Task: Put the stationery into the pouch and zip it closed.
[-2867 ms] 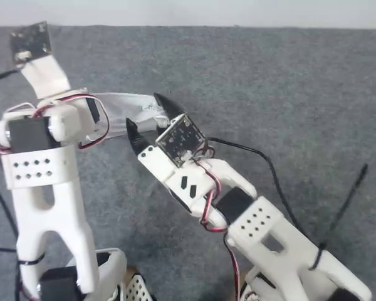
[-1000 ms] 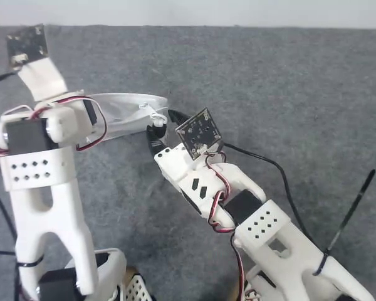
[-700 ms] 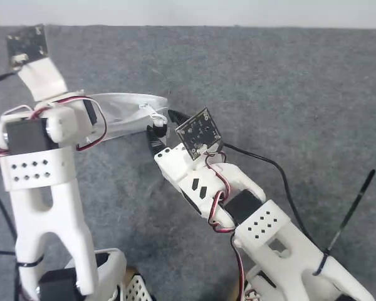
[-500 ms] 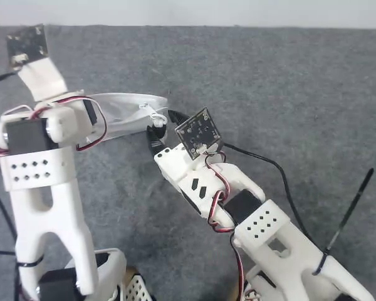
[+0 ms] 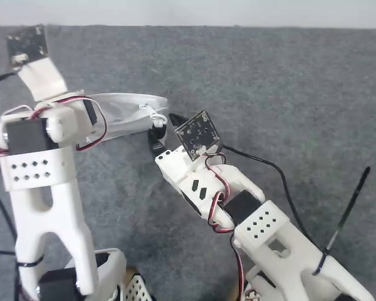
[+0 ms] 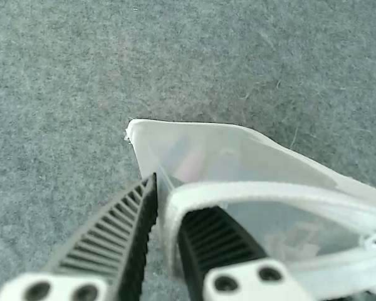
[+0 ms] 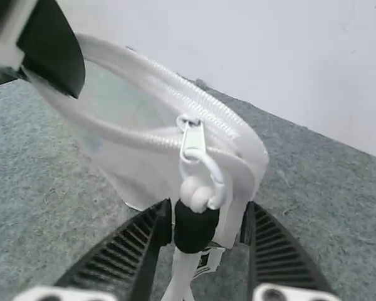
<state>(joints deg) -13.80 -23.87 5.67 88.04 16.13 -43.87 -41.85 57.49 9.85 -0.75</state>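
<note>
A translucent white pouch (image 5: 126,111) hangs above the grey mat between the two arms. My left gripper (image 6: 163,210) is shut on one side of its open rim (image 6: 250,191), and blurred coloured stationery (image 6: 189,160) shows through the pouch wall. At the other end, my right gripper (image 5: 165,126) is part open around the pouch's tip. In the right wrist view the zipper slider (image 7: 192,137) sits at that end. Its cord, white bead (image 7: 197,193) and black toggle (image 7: 195,227) hang between the fingers of my right gripper (image 7: 207,212). The zipper's two bands stand apart.
Grey carpet-like mat (image 5: 288,88) covers the table, with open room at the right and far side. A black cable (image 5: 272,169) trails from the right arm, and a black tie (image 5: 352,199) sticks up at its base. A pale wall (image 5: 194,11) runs along the back.
About three seconds ago my right gripper stood open beside the pouch; it has since moved onto the pouch's zipper end and partly closed. Over the last second it has held still.
</note>
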